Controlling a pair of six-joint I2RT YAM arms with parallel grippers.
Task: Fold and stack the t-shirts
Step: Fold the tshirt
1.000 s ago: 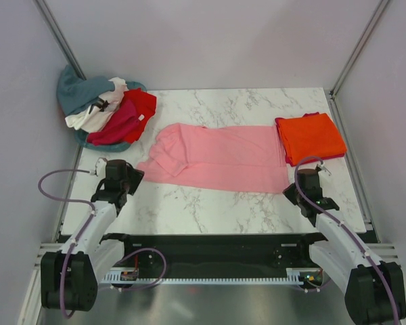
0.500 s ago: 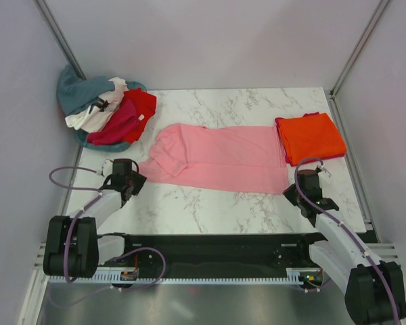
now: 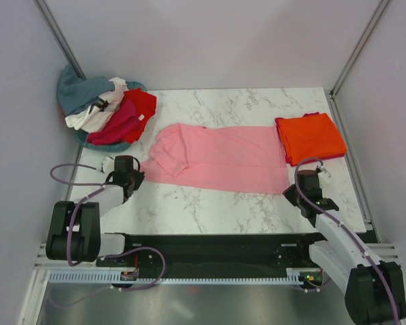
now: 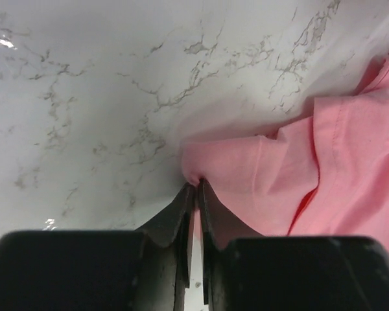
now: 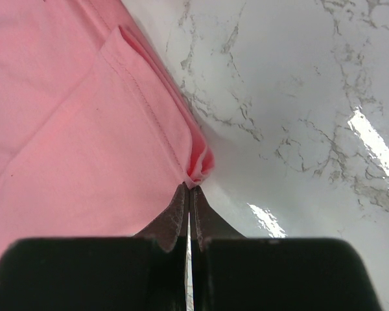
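A light pink t-shirt lies folded lengthwise across the middle of the marble table. My left gripper is shut on its near left corner. My right gripper is shut on its near right corner. A folded bright orange t-shirt lies at the right on top of a magenta one whose edge shows beneath it. A loose pile of teal-grey, white, magenta and red t-shirts sits at the back left.
Grey walls close in the table on the left, back and right. The pile at the back left overhangs the table's edge. A black rail runs along the near edge between the arm bases.
My left gripper has moved right and a little forward to the pink shirt's left corner, and the left arm has dropped low. The right arm has not moved.
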